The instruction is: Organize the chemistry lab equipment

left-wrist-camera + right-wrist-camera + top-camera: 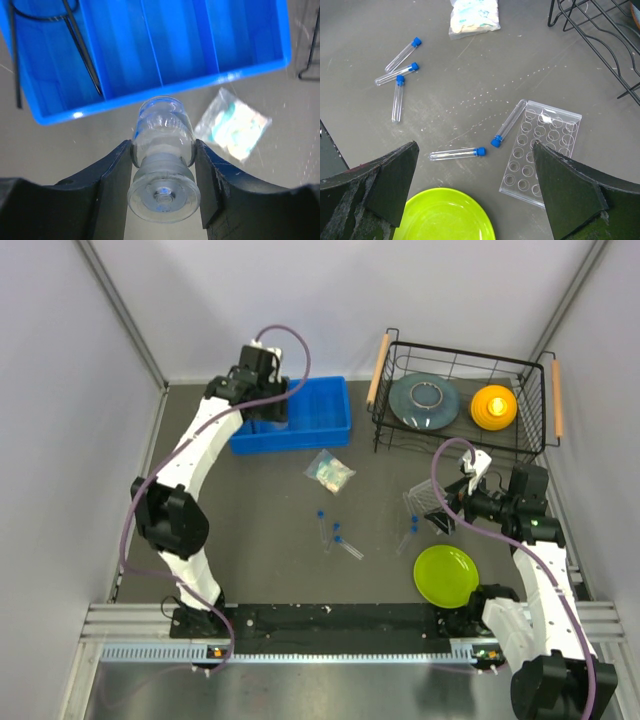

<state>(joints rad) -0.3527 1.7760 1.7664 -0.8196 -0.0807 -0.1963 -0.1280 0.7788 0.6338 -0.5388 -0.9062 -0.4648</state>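
Observation:
My left gripper [162,146] is shut on the small clear jar [162,132], holding it above the table just in front of the blue bin [150,55]. The black ring on a rod [82,55] lies in the bin's left compartment. The clear packet [233,125] lies on the table right of the jar. My right gripper [473,146] is open and empty, hovering over a blue-capped tube [457,153]. A second tube [509,123] leans against the flat clear rack [540,152]. Three more tubes [397,73] lie to the far left. The packet [473,15] also shows there.
The lime-green plate [445,215] lies just below my right gripper. A black wire basket [460,370] at the back right holds a grey dish [425,400] and an orange bowl [494,407]. The blue bin [290,415] sits at the back, left of the basket.

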